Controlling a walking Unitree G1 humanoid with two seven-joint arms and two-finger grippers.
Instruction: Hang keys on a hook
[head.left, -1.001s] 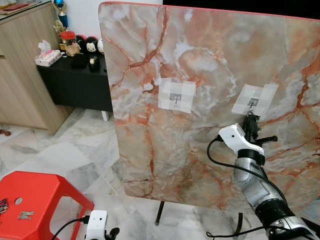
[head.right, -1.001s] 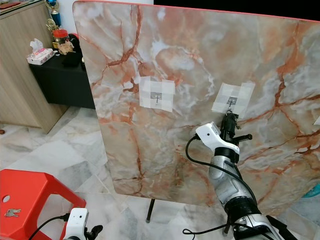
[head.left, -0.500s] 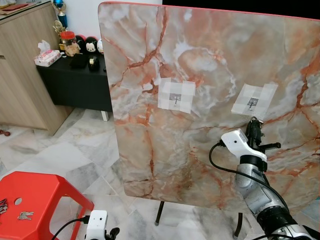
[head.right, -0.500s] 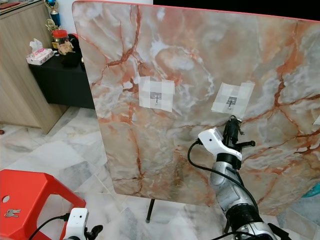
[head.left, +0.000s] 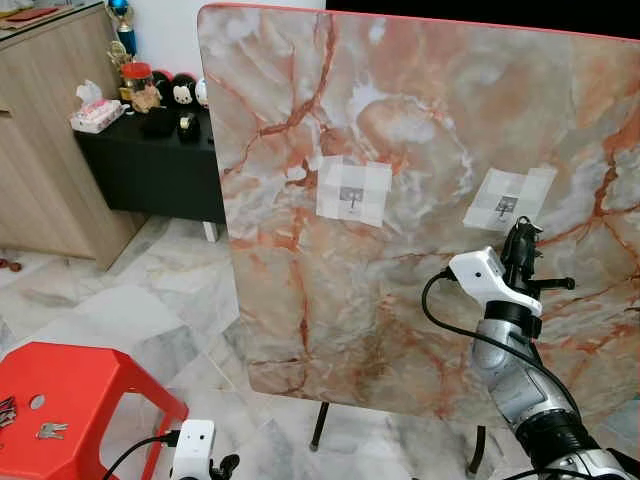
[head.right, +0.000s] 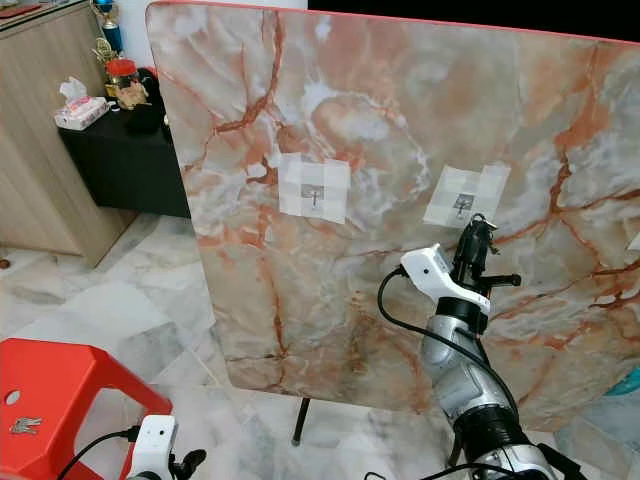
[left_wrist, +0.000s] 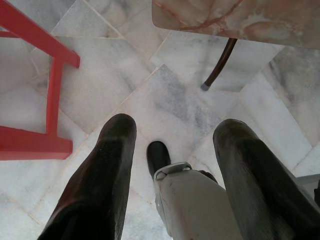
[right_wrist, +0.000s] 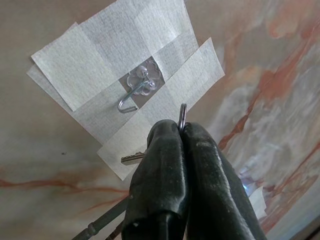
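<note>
marble board (head.left: 400, 130), taped hook (right_wrist: 131, 98) just above right pincer (right_wrist: 181, 131) clamped on keys (right_wrist: 182, 116); left pincer (left_wrist: 172, 145) wide over floor

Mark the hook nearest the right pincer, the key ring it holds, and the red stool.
hook (right_wrist: 131, 98), right wrist view, on the bend of the metal wire.
key ring (right_wrist: 182, 116), right wrist view, on the ring's edge above the pinched fingers.
red stool (head.left: 75, 385), left eye view, on the bare seat top.

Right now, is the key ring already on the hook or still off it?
Off. In the right wrist view the key ring sticks up from the shut right tool, beside the hook and not touching it.
</note>
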